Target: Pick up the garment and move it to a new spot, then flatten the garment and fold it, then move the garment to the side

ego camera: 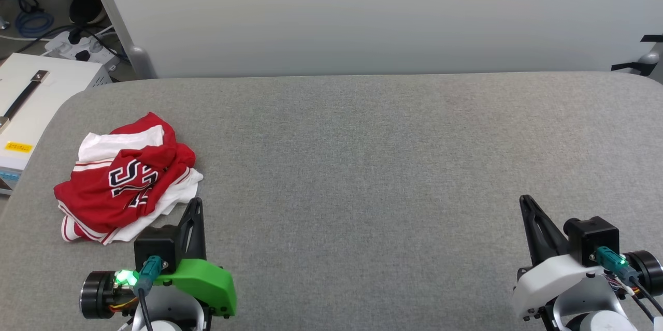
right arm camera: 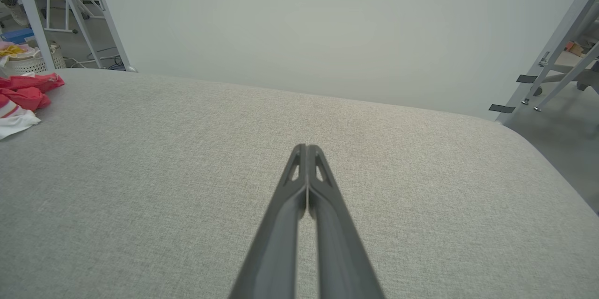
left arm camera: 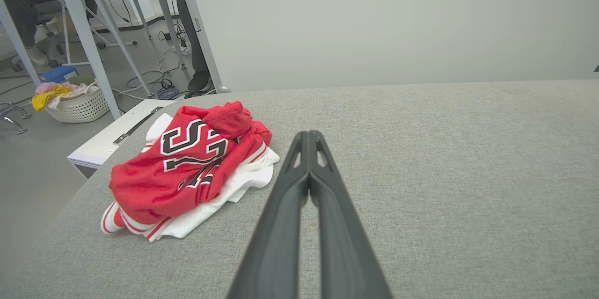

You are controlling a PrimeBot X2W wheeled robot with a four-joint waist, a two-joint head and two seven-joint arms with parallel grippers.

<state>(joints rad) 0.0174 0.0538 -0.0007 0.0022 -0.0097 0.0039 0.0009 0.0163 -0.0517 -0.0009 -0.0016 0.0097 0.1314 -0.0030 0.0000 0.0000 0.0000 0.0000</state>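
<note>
panel [ego camera: 362, 15]: pale | table [ego camera: 388, 165]: grey fabric | floor [left arm camera: 28, 172]: grey | laundry basket [left arm camera: 82, 108]: white

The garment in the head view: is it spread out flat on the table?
No, the garment lies crumpled in a heap near the left edge of the grey table, with red and white folds piled together.

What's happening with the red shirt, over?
Left gripper shut, empty. Right gripper shut, empty. Crumpled red-and-white jersey T-shirt heaped on grey fabric table, near left gripper. Nothing between them.
</note>
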